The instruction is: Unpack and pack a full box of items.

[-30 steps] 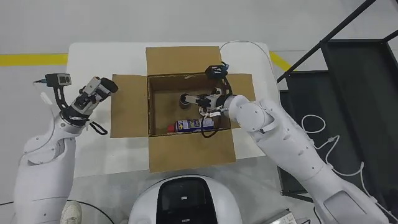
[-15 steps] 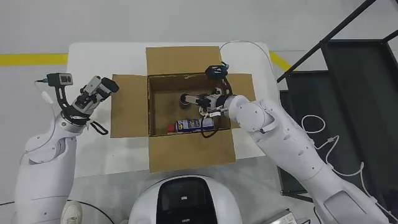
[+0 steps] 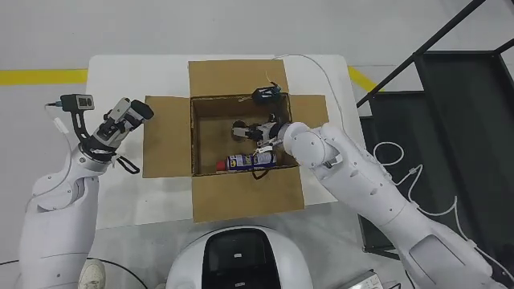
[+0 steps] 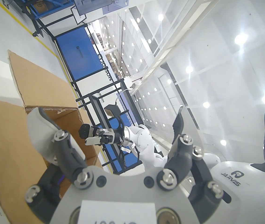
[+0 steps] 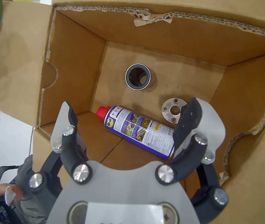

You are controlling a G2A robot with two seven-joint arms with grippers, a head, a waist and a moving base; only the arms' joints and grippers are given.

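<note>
An open cardboard box [image 3: 237, 76] stands on the white table with its flaps spread out. On its floor lie a blue spray can with a red cap [image 5: 139, 131] [image 3: 241, 161], a black ring-shaped cylinder [image 5: 138, 76] and a round metal flange [image 5: 170, 110]. My right gripper [image 5: 130, 117] [image 3: 255, 135] hangs inside the box above the black cylinder, open and holding nothing. My left gripper [image 4: 110, 122] [image 3: 128, 116] is raised outside the box beside the left flap [image 4: 18, 117], open and empty, tilted upward.
The box takes up the middle of the table [image 3: 120, 72]. A black metal frame [image 3: 450, 88] stands close to the table's right side. White cable loops trail along the right arm [image 3: 401, 160]. Bare table surface lies left of the box.
My right arm has shifted leftward inside the box, but the gripper's fingers have hardly moved. The left arm has stayed where it was.
</note>
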